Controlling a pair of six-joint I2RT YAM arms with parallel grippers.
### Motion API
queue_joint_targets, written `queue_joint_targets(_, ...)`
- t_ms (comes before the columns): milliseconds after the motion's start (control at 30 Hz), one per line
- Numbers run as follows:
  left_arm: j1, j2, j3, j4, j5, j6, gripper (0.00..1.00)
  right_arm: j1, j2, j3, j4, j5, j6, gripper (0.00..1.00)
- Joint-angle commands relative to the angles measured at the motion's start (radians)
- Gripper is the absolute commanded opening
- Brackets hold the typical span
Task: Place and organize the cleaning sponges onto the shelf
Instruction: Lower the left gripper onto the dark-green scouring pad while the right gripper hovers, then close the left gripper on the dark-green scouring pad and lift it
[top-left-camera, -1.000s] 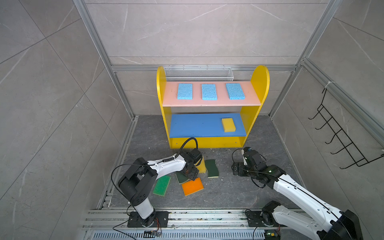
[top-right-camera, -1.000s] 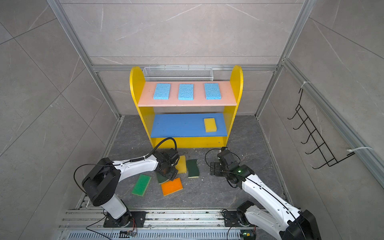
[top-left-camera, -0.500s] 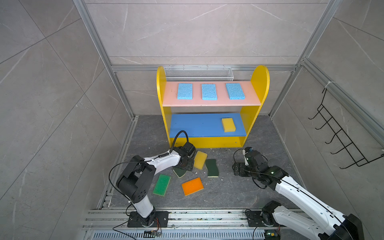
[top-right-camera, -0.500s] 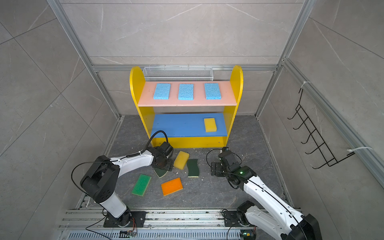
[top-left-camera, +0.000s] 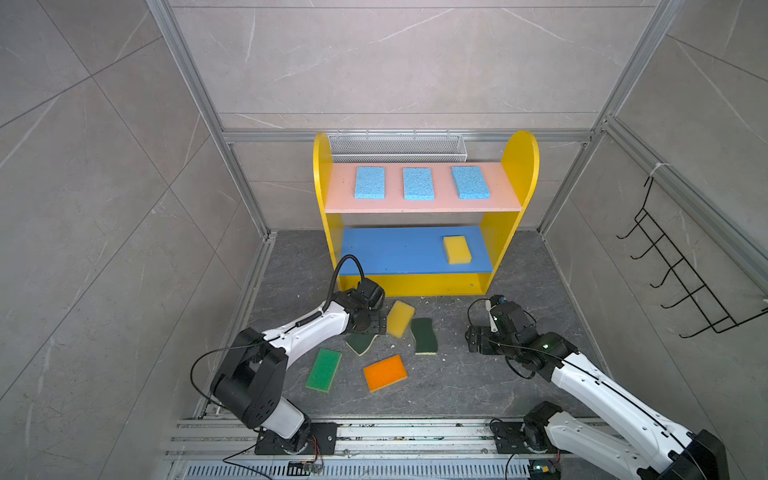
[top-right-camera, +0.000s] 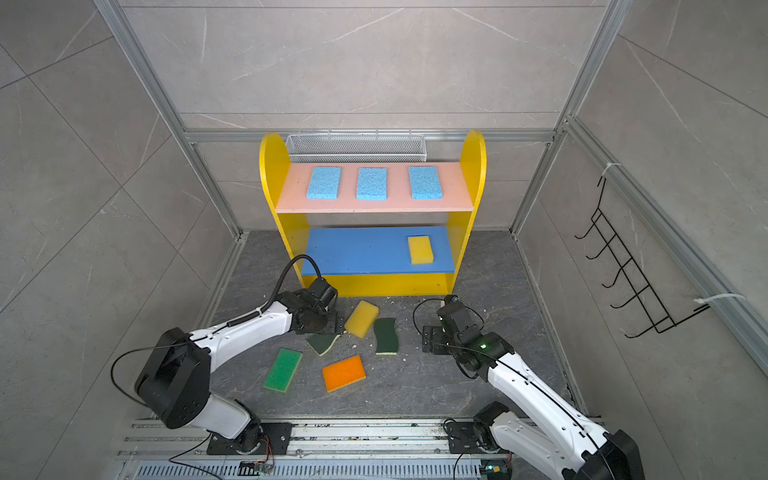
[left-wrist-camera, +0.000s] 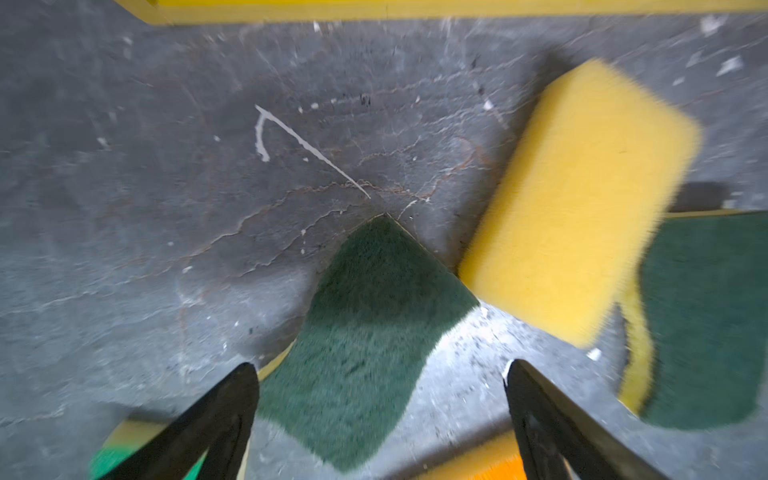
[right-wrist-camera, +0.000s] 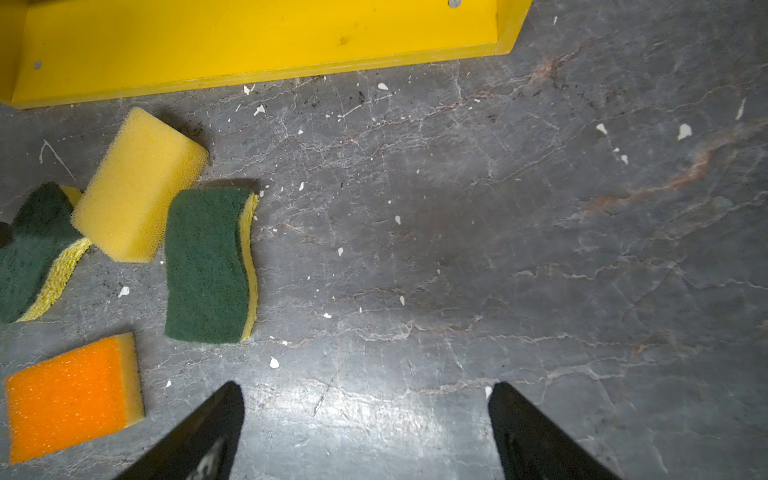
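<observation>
Check the shelf (top-left-camera: 521, 166) first. Its pink board (top-left-camera: 340, 195) carries three blue sponges (top-left-camera: 369, 183) (top-left-camera: 418, 184) (top-left-camera: 471, 182), flat, in a row and apart from one another. Its blue board (top-left-camera: 390, 249) carries one shelved yellow sponge (top-left-camera: 456, 249) near the right panel.

Five sponges lie on the floor (top-left-camera: 457, 386) in front of the shelf base:
- The loose yellow sponge (top-left-camera: 400, 318) is nearest the base. In the right wrist view it overlaps a corner of the left dark-green sponge (top-left-camera: 360, 342).
- The right dark-green sponge (top-left-camera: 424, 336) lies just beside the loose yellow sponge, scouring side up.
- The green sponge (top-left-camera: 323, 369) and the orange sponge (top-left-camera: 385, 372) lie nearer the arm bases, apart from each other.

Note the left gripper (left-wrist-camera: 381, 365): its fingers are spread wide and pinch nothing. It hangs low over the left dark-green sponge, which lies on the floor between the fingers. The left wrist view is blurred, so you cannot tell whether a fingertip touches that sponge.

Note the right gripper (right-wrist-camera: 365, 384): its fingers are spread wide over bare floor, apart from the right dark-green sponge, and hold nothing.
</observation>
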Motion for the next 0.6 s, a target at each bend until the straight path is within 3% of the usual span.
queue_joint_targets(0, 0.003, -0.042, -0.044, -0.043, 0.006, 0.058, 0.96, 0.006, -0.015, 0.014, -0.013, -0.017, -0.012, 0.95)
queue_joint_targets(133, -0.004, -0.029, -0.056, -0.052, 0.021, 0.123, 0.96, 0.005, -0.021, 0.018, -0.022, -0.021, -0.008, 0.94)
queue_joint_targets(567, -0.033, 0.042, -0.098, 0.000, 0.045, 0.149, 1.00, 0.005, -0.028, 0.046, -0.042, -0.024, -0.031, 0.94)
